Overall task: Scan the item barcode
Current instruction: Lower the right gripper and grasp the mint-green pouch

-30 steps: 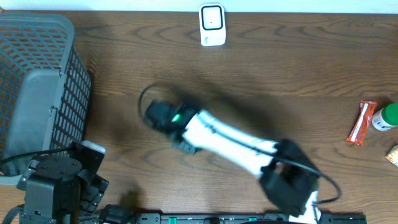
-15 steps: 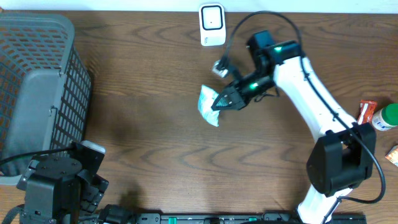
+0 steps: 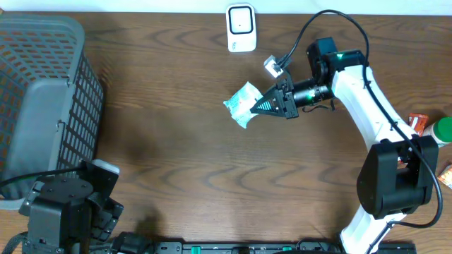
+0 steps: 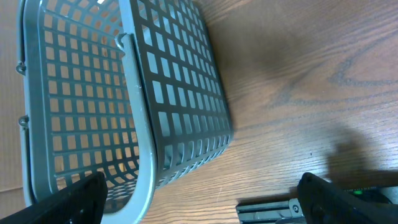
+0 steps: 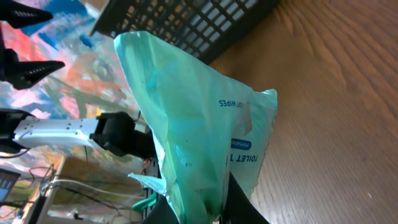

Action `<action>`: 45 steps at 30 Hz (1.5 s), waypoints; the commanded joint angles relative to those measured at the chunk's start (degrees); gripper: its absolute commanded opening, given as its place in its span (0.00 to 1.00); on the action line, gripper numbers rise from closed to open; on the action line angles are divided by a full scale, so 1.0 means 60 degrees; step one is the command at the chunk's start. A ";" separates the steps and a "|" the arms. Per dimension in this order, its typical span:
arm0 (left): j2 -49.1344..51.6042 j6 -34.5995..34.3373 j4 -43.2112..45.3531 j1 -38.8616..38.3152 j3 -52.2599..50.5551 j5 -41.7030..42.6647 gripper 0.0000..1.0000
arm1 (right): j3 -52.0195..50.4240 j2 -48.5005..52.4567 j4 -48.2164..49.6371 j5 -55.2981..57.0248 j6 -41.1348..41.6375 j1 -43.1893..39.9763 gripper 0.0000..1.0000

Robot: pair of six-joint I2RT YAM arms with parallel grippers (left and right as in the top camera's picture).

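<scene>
the right gripper [image 3: 267,106] was clamped on a green wipes packet [image 3: 244,103], seemingly lifted off the table [image 3: 176,148], near the white scanner [image 3: 241,28]. the left gripper [image 4: 199,193] had its fingers wide apart beside the grey basket [image 4: 174,112].

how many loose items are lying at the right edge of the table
3: a red packet partly behind the right arm, a green-capped bottle beside it, and an orange item below them, cut off by the frame. More may lie out of view.

The wipes pack [image 3: 244,104] sits at the tips of the right gripper [image 3: 263,106]. The scanner [image 3: 241,28] lies beyond that gripper, the basket [image 3: 78,42] well to its left, and a snack packet [image 3: 409,139] far to its right.
</scene>
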 commanded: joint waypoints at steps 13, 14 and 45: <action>0.0000 -0.0091 0.0000 0.0040 0.0058 0.0015 0.98 | -0.0579 0.0069 -0.0215 -0.0419 -0.0011 -0.0590 0.01; 0.0000 -0.0095 0.0000 0.0040 0.0058 0.0015 0.98 | -0.0612 0.0091 -0.0284 -0.0259 -0.0022 -0.0678 0.01; 0.0000 -0.0095 0.0000 0.0040 0.0058 0.0015 0.98 | -0.1854 0.2441 -0.1002 -0.2823 -0.0095 -0.1388 0.01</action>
